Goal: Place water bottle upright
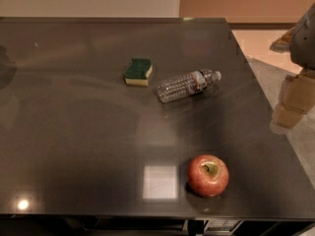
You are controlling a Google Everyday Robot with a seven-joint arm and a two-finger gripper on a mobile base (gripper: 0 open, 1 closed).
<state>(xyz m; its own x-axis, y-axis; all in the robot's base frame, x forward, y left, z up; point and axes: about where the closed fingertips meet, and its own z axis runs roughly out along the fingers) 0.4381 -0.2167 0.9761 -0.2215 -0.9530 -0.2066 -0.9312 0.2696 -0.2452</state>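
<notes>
The water bottle (pixel 188 85) is a small clear ribbed bottle with a white cap and a red-and-blue label band. It lies on its side near the middle right of the dark table (pixel 74 132), with its cap pointing right and slightly away. My gripper (pixel 291 102) hangs at the right edge of the camera view, beyond the table's right edge, well to the right of the bottle and apart from it. It holds nothing that I can see.
A green and yellow sponge (pixel 138 72) lies just left of the bottle. A red apple (pixel 207 175) sits near the table's front edge. Light floor and a pale wall lie past the table's right and far edges.
</notes>
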